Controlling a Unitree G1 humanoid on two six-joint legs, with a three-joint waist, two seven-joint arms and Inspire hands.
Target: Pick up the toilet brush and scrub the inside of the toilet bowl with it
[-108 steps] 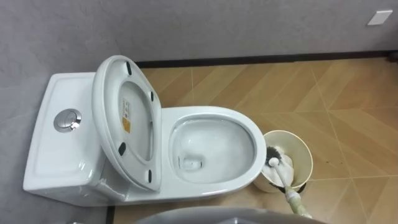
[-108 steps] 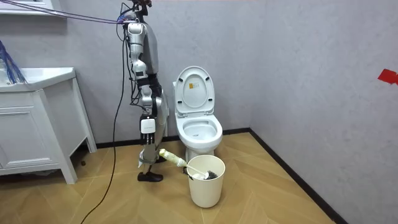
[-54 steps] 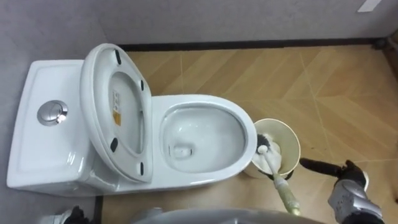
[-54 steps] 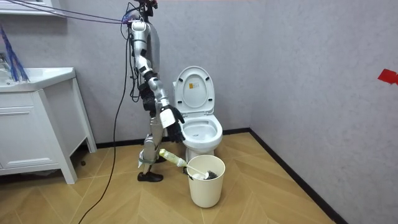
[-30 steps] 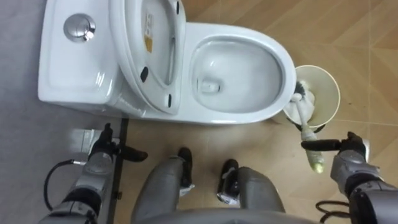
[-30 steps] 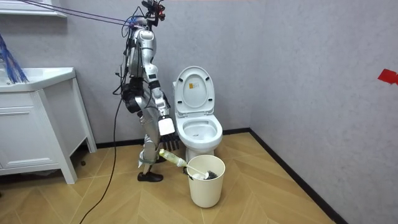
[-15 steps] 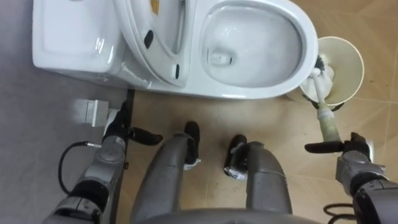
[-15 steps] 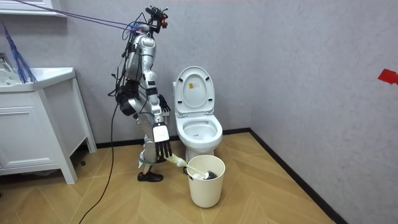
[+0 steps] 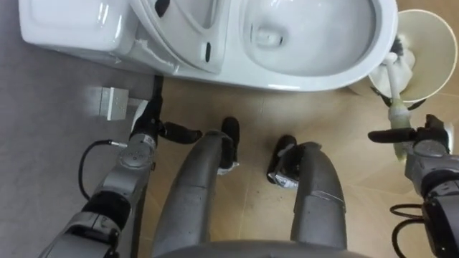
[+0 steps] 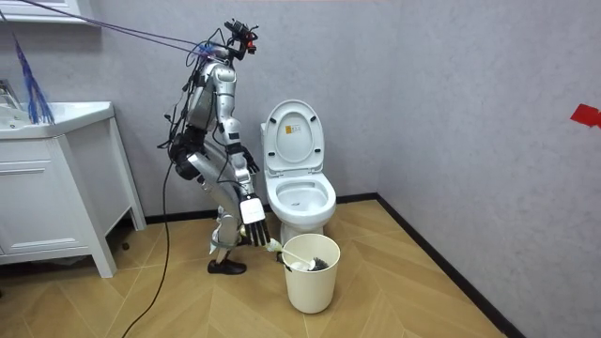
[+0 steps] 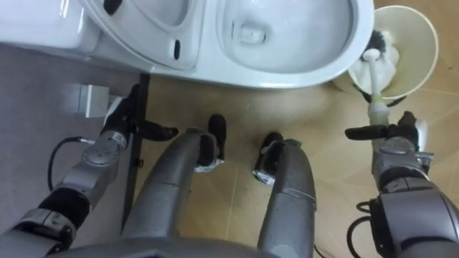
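The white toilet stands with its lid up, and its bowl sits at the top of the eye views. A cream bucket to the bowl's right holds the toilet brush. The brush's pale handle leans out toward me. My right hand hangs open just below the handle's end, thumb stretched left; whether it touches I cannot tell. Beside the toilet's base my left hand is open and holds nothing. In the room view I stand bent forward beside the toilet, my right hand lowered over the brush handle at the bucket.
A grey wall with a dark skirting strip and a small white box runs along my left. A white cabinet stands at the room view's left. Wooden floor lies open to the room view's right of the bucket.
I have bent further forward, so the eye views now look down at my legs. My right hand has dropped from beside the toilet to the brush handle's end.
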